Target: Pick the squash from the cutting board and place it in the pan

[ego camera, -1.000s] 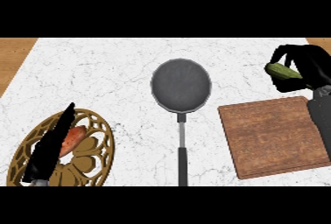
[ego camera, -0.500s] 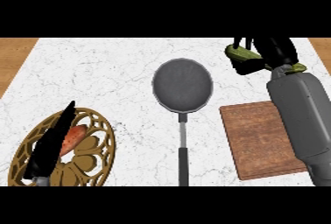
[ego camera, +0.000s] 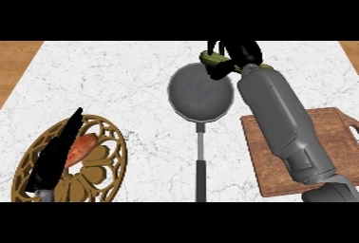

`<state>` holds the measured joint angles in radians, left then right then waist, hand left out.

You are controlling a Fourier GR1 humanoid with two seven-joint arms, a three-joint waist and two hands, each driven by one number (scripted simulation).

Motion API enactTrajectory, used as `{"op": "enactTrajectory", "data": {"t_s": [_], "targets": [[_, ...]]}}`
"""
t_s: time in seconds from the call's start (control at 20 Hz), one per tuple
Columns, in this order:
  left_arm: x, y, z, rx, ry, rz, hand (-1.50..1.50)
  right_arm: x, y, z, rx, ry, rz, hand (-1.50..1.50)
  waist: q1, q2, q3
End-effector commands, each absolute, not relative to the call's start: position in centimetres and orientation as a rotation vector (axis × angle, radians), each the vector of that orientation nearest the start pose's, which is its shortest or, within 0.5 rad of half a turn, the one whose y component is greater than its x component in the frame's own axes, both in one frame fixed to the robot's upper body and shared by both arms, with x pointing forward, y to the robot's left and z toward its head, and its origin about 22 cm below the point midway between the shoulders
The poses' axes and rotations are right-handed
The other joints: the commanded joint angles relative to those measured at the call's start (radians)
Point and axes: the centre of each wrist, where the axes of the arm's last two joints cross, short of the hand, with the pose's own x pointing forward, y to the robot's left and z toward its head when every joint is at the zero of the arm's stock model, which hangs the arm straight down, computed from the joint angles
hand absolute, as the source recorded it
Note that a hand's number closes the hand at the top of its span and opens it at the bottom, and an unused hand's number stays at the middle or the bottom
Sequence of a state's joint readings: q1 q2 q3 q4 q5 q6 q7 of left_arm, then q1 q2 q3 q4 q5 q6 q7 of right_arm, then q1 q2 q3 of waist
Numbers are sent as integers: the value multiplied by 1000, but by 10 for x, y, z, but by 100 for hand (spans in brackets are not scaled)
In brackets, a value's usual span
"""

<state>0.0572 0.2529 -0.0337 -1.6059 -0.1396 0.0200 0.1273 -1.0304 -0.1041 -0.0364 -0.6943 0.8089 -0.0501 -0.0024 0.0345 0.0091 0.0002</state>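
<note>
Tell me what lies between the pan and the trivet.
Only bare counter lies between the pan and the trivet, as the head view shows.

My fingers (ego camera: 223, 66) hide most of squash (ego camera: 212, 58); my forearm (ego camera: 280, 123) covers cutting board (ego camera: 329, 142) left part; pan handle (ego camera: 201, 180) cut off at btm.

A reddish food item (ego camera: 82, 148) lies on a golden openwork trivet (ego camera: 105, 166).

The counter (ego camera: 126, 85) looks like smooth white marble with grey veins, the pan (ego camera: 200, 92) is matt dark grey metal, and the cutting board (ego camera: 329, 142) is rough reddish-brown wood.
</note>
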Motion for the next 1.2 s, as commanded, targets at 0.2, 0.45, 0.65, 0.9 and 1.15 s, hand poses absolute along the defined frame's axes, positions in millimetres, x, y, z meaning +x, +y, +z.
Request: {"op": "enactTrajectory", "data": {"t_s": [0.2, 0.45, 0.65, 0.9, 1.15], "targets": [[228, 274, 7, 273, -1421, -312, 0, 438, -90, 71, -680, -1512, 1087, 150, 47, 17, 0], [237, 273, 17, 282, -1435, -343, 0, 438, -97, 56, -448, -1350, 1068, 150, 59, 24, 1], [243, 264, 15, 262, -1444, -325, 0, 442, -97, 60, -295, -1236, 905, -150, 64, 24, 0], [251, 255, 17, 245, -1439, -356, 0, 439, -106, 49, -220, -1412, 669, -150, 83, 26, 2], [230, 258, 11, 282, -1418, -333, 0, 444, -110, 61, -232, -1572, 415, -150, 54, 15, 2]]}}
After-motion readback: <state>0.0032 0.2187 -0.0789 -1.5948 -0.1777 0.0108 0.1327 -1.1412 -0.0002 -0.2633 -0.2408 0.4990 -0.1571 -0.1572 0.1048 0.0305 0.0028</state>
